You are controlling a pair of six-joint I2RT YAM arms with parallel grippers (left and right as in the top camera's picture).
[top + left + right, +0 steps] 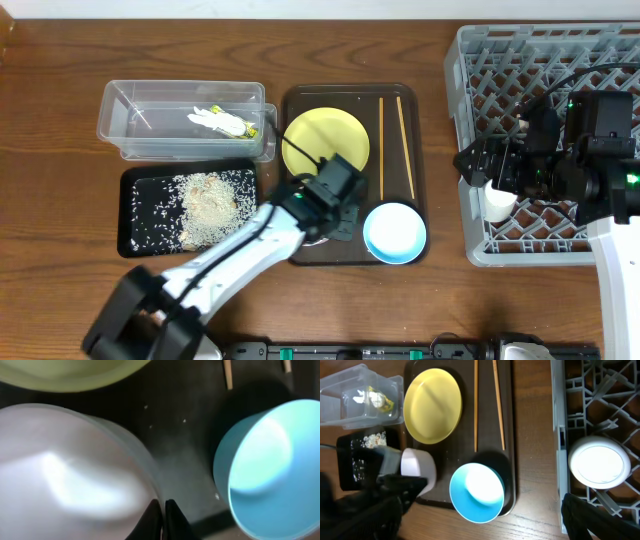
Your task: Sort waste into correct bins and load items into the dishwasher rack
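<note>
overhead: on the wooden table (60, 60) the clear tub (120, 120) sits far left with the crumpled tissue (205, 116) and the snack wrapper (245, 128) inside. just near of it, the black tray (128, 240) carries the rice scraps (205, 205). the brown serving tray (390, 180) in the middle holds the yellow plate (325, 140) at its far left, the two chopsticks (380, 140) laid lengthwise along its right, and the light blue bowl (395, 232) at its near right corner. the left gripper (335, 205) hangs over the tray's near left part and hides what lies under it. at the right, the dishwasher rack (500, 60) has the white cup (498, 203) standing by its near left edge. the right gripper (478, 163) hovers just far of the cup, jaws spread and empty.

left wrist: the fingertips (172, 520) are pinched together on the rim of the white bowl (65, 475). the blue bowl is to the right, apart from it, and the plate's edge shows at the top.

right wrist: the cup sits upside down in a rack cell, free of the dark finger (585, 520) near it. on the tray the white bowl is tilted at the left gripper's tip, just left of the blue bowl.
</note>
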